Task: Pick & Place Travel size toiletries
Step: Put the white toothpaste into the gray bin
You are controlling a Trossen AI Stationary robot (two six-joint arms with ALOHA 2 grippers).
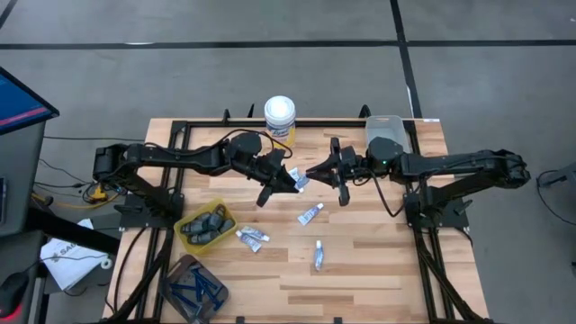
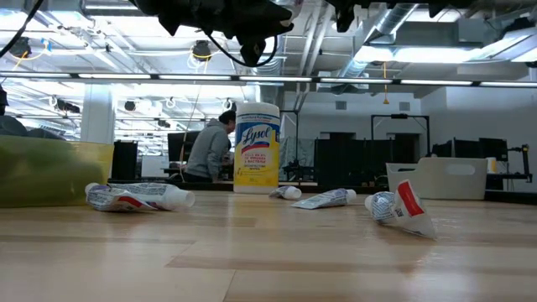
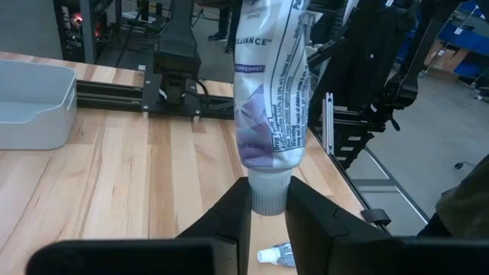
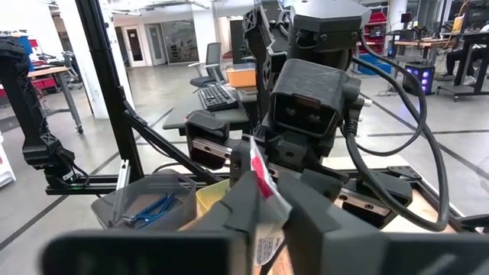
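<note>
The left hand [image 1: 286, 183] and the right hand [image 1: 317, 171] meet above the middle of the wooden counter [image 1: 378, 270], both clamped on one small white soft plastic tube with blue print [image 3: 271, 92]: left at its cap, right at its crimped end. Five similar tubes [image 1: 310, 214] lie below.

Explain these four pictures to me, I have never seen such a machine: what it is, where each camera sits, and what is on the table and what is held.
Two dark robot arms work at a wooden table. One camera looks down from above, one sits at table-top height, and one rides on each wrist. Mid-table, the left gripper pinches a white tube by its cap, while the right gripper is closed on its other end. More tubes lie loose. A yellow bin holds grey sticks, a dark bin blue ones. A tall wipes canister stands at the back.
</note>
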